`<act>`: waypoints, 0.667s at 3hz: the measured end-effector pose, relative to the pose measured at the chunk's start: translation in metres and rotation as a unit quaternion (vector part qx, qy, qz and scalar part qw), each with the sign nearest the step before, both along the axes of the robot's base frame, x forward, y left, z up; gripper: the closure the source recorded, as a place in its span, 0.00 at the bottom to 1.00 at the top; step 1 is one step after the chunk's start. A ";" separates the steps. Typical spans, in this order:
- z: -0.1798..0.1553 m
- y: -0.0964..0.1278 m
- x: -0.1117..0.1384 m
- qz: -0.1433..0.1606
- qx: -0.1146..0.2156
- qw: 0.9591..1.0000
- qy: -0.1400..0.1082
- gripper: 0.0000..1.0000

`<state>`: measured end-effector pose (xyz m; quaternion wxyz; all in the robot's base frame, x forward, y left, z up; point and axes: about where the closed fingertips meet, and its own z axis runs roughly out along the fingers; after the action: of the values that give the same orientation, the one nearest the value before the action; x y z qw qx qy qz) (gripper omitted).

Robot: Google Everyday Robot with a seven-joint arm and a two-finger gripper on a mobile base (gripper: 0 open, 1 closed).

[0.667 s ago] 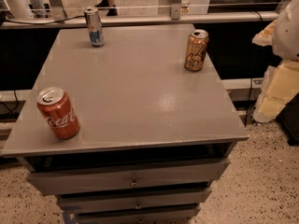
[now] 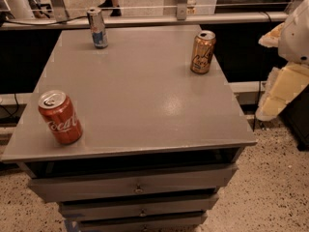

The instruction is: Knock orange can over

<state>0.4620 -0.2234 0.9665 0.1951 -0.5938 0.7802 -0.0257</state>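
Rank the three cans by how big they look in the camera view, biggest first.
1. Coca-Cola can, nearest the camera, so its lead is clear.
2. orange can.
3. silver-and-blue can, about as tall as the orange one but slimmer.
The gripper is at the right edge, beyond the orange can.

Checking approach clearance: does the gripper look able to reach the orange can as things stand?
Probably yes. The gripper hangs beyond the right edge of the table; the orange can stands upright near that edge, with nothing between them.
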 end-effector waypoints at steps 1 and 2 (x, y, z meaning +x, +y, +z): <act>-0.025 -0.013 0.052 -0.018 0.059 0.998 -0.025 0.00; -0.053 -0.025 0.106 -0.057 0.134 0.988 -0.041 0.00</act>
<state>0.5675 -0.2485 0.9133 0.3033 -0.5150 0.8005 0.0435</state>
